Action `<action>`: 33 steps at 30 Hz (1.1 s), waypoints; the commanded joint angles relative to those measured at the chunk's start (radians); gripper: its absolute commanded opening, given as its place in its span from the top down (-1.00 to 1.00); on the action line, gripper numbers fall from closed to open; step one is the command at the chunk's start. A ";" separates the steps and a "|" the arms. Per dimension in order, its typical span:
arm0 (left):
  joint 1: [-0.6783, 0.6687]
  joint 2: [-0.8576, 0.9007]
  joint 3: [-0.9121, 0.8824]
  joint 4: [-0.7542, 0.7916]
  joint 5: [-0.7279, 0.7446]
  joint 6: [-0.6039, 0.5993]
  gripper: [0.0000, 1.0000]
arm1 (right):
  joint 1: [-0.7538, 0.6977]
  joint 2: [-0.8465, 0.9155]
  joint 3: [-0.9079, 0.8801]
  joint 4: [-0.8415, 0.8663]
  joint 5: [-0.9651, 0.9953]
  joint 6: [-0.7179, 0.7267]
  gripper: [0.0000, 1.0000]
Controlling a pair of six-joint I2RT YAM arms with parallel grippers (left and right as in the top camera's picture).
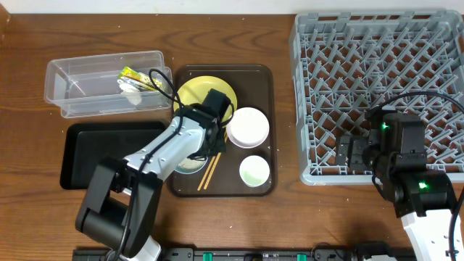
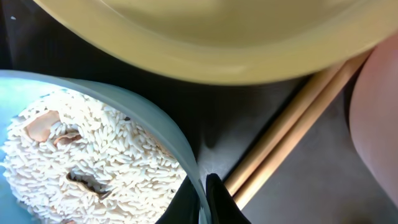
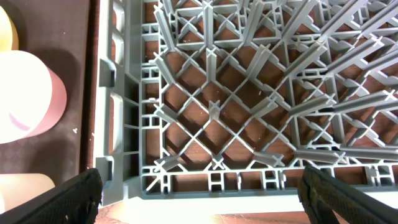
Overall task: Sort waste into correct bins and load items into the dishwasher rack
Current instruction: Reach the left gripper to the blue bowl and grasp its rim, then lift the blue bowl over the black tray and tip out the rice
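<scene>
Overhead view: the large square grey plastic dishwasher rack [image 1: 362, 65] with a diagonal peg lattice sat at the right of the brown wooden table [image 1: 217, 29]. Its right side was cut off by the frame and its near edge was partly hidden by the right arm [image 1: 420, 188]. The right gripper [image 3: 205, 205] hung over the rack's near-left corner. In the right wrist view both black fingertips sat at the bottom corners, spread wide with nothing between them.

A dark brown rectangular serving tray [image 1: 257, 87] lay mid-table, just beside the rack. The shallow black rectangular tray [image 1: 87, 152] lay left of it, one corner covered by the left arm [image 1: 159, 148]. The clear plastic rectangular tub [image 1: 72, 87] stood behind the black tray. It held the small green-and-orange snack wrapper [image 1: 134, 73] and a crumpled white scrap [image 1: 133, 88] that was hard to separate from glare.

On the serving tray:
- The round yellow plate [image 1: 192, 90] was at the far end, partly under the arm.
- The white bowl [image 1: 248, 127] was to its right.
- The light blue bowl [image 2: 163, 127] was mostly hidden from above.
- The small pale green cup [image 1: 254, 171] was near right.
- Two thin wooden chopsticks [image 1: 210, 170] lay side by side between the blue bowl and the cup.

The left gripper [image 1: 210, 148] was down between the blue bowl and the chopsticks. The left wrist view showed two dark fingertips, one on each side of the bowl's rim, closed on it. White rice-like food bits [image 2: 93, 155] were heaped in the blue bowl.
</scene>
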 commanded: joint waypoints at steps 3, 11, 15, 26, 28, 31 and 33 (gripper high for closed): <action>-0.020 -0.010 0.023 -0.071 0.021 0.002 0.88 | -0.019 -0.001 0.019 -0.002 0.003 0.011 -0.98; -0.015 -0.151 0.072 -0.139 0.021 0.074 0.88 | -0.019 -0.001 0.019 -0.002 0.003 0.011 -0.99; 0.042 -0.234 0.072 -0.156 0.026 0.103 0.89 | -0.019 -0.001 0.019 -0.002 0.003 0.011 -0.99; 0.475 -0.278 0.057 -0.159 0.467 0.380 0.88 | -0.019 -0.001 0.019 -0.002 0.003 0.011 -0.99; 0.572 -0.262 0.049 -0.158 0.581 0.445 0.88 | -0.019 -0.001 0.019 -0.005 0.003 0.011 -0.99; 0.707 -0.230 0.040 -0.159 0.764 0.522 0.88 | -0.019 -0.001 0.019 -0.009 0.003 0.011 -0.99; 0.782 -0.203 0.039 -0.159 0.886 0.568 0.88 | -0.019 -0.001 0.019 -0.009 0.003 0.011 -0.98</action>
